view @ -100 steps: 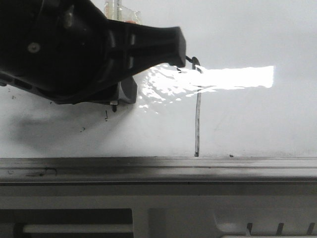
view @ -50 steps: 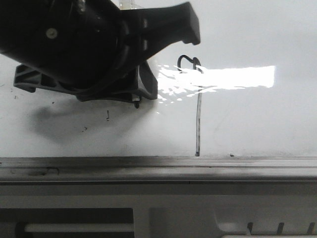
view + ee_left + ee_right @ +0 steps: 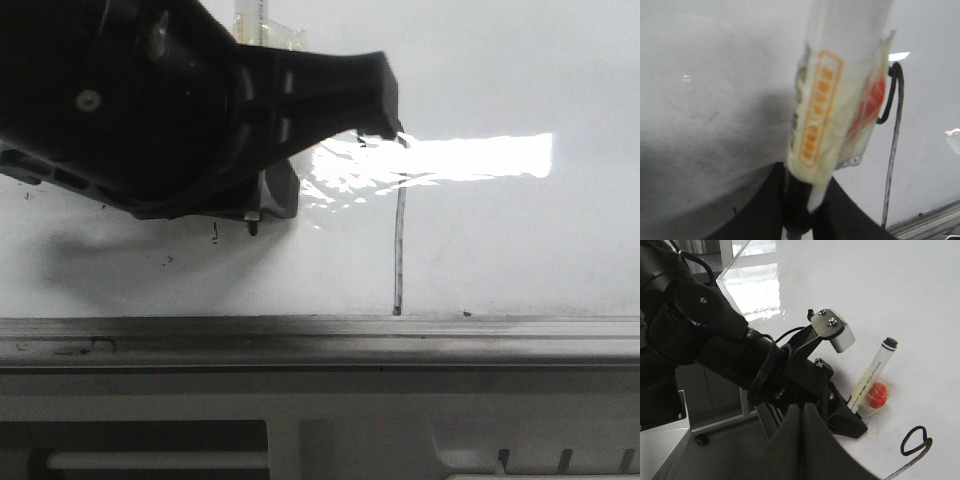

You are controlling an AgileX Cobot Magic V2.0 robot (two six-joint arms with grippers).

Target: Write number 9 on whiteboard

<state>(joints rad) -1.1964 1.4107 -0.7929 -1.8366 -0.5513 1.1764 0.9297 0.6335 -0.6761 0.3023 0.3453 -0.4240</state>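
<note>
The whiteboard point(image 3: 520, 240) fills the front view, with a bright glare band across it. The number 9 point(image 3: 398, 250) shows as a long vertical stroke down to the rail; my left gripper point(image 3: 340, 100) covers its hooked loop there. The loop shows in the left wrist view point(image 3: 894, 95) and the right wrist view point(image 3: 915, 440). My left gripper point(image 3: 802, 200) is shut on a clear marker point(image 3: 835, 100) with a yellow and orange label, just left of the loop. The marker also shows in the right wrist view point(image 3: 871, 375). My right gripper point(image 3: 801, 412) is shut and empty, off the board's edge.
A grey metal tray rail point(image 3: 400, 340) edges the board's near side. Small black specks and a scribble point(image 3: 214, 235) lie under my left gripper. The black left arm point(image 3: 715, 340) reaches over the board's edge. Its white base point(image 3: 660, 440) stands beside the board.
My left gripper rose up and to the right, baring the loop of the 9, then came back down and left. Its finger now covers the loop again.
</note>
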